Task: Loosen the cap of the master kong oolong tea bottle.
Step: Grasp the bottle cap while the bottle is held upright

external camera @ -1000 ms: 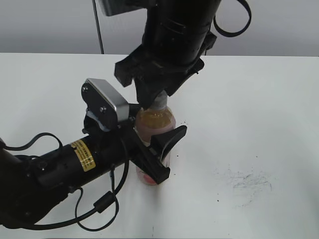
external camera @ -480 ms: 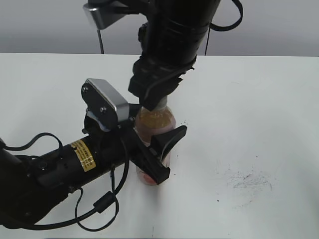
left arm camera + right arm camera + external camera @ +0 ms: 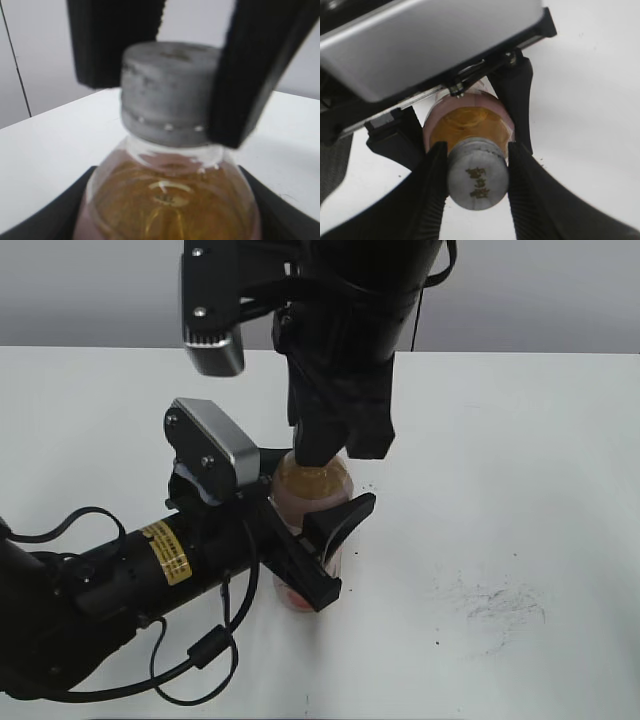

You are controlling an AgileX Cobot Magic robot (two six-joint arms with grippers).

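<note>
Right wrist view | right gripper (image 3: 476, 170) pinches cap (image 3: 477, 175) to twist | left gripper (image 3: 308, 540) clamps bottle (image 3: 312, 502) so it can't turn | you're mid-counter

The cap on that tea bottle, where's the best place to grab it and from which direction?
Grip the cap on its ribbed side wall, coming straight down from above. The bottle stands upright, held by the left gripper, so the cap's sides are free. The right gripper already pinches it this way.
</note>
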